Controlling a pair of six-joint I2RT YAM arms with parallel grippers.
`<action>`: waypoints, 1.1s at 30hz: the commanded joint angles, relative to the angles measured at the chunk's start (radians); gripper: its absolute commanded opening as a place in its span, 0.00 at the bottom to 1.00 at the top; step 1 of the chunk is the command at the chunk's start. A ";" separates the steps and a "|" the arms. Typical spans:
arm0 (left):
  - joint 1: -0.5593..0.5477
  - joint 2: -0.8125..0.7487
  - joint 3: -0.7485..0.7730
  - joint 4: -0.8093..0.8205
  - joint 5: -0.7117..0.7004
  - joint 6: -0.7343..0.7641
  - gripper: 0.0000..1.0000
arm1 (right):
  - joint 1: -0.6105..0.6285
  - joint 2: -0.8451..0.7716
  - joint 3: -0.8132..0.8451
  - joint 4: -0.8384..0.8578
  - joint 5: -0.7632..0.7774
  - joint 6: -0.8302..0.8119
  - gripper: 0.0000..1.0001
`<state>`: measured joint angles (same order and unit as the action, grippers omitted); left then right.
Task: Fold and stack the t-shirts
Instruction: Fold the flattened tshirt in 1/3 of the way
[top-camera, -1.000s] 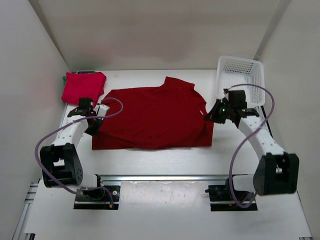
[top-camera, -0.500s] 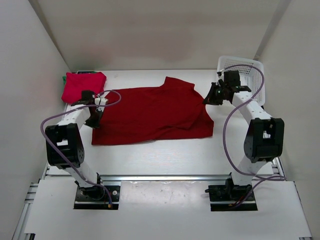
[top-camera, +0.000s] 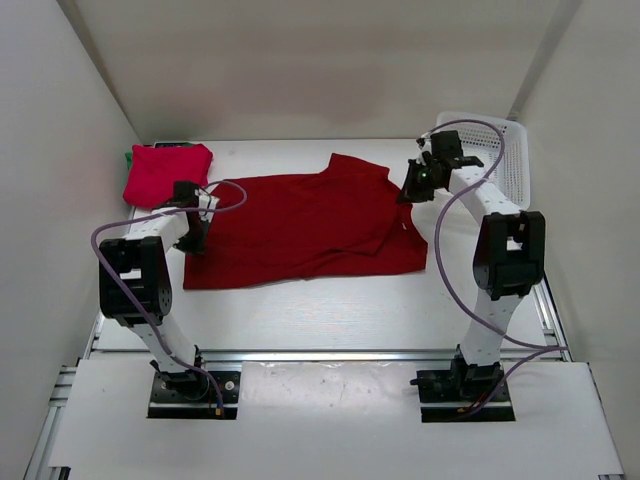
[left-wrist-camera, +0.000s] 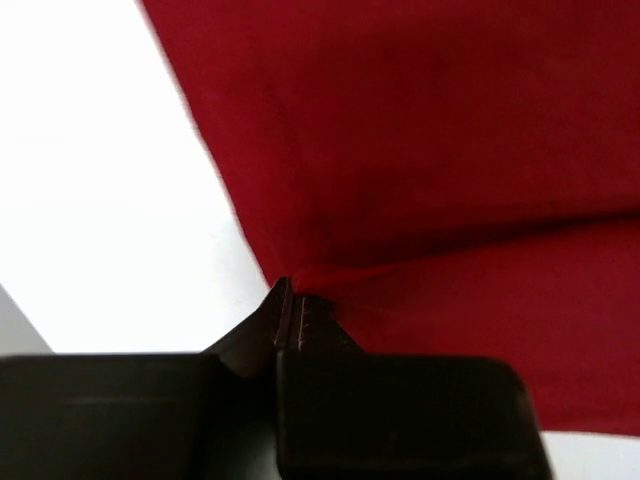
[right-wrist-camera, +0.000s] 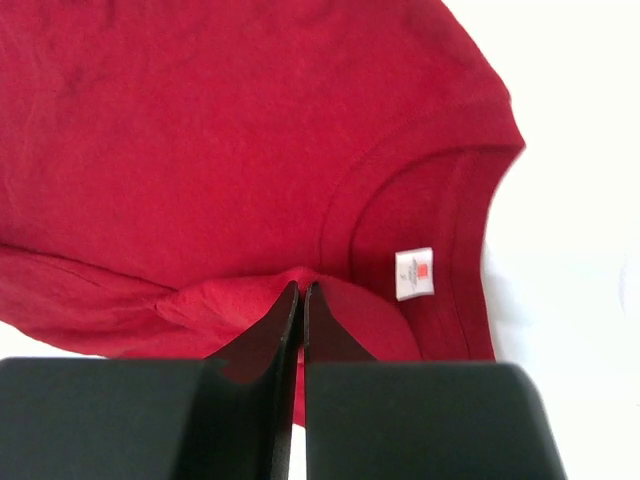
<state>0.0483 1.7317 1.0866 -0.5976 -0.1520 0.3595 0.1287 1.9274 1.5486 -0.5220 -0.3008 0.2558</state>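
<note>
- The spread red t-shirt (top-camera: 310, 225) lies mid-table. The left gripper (left-wrist-camera: 290, 310) is pinched tight on its left edge and the right gripper (right-wrist-camera: 300, 300) on cloth beside the collar (right-wrist-camera: 345, 200), both laying the pulled cloth down.
- 1 folded red t-shirt (top-camera: 167, 170) sits far-left, seemingly atop the green t-shirt (top-camera: 130, 158), starting the stack.

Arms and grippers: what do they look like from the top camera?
The left arm and right arm have white links with blocky black joints. Lilac cables loop along each. The left gripper and right gripper are black with flat fingers.
</note>
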 joint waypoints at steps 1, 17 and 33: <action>0.012 -0.017 0.024 0.070 -0.061 -0.047 0.00 | 0.020 0.025 0.090 -0.021 0.026 -0.032 0.00; 0.024 0.019 0.111 0.000 -0.144 -0.126 0.57 | 0.041 0.026 0.171 -0.072 0.112 -0.027 0.47; 0.121 -0.075 -0.059 -0.149 0.031 -0.162 0.71 | 0.028 -0.369 -0.498 -0.049 0.167 0.138 0.99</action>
<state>0.1730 1.6569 1.0161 -0.7483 -0.1795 0.2276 0.2180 1.6070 1.1095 -0.6567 -0.1192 0.3302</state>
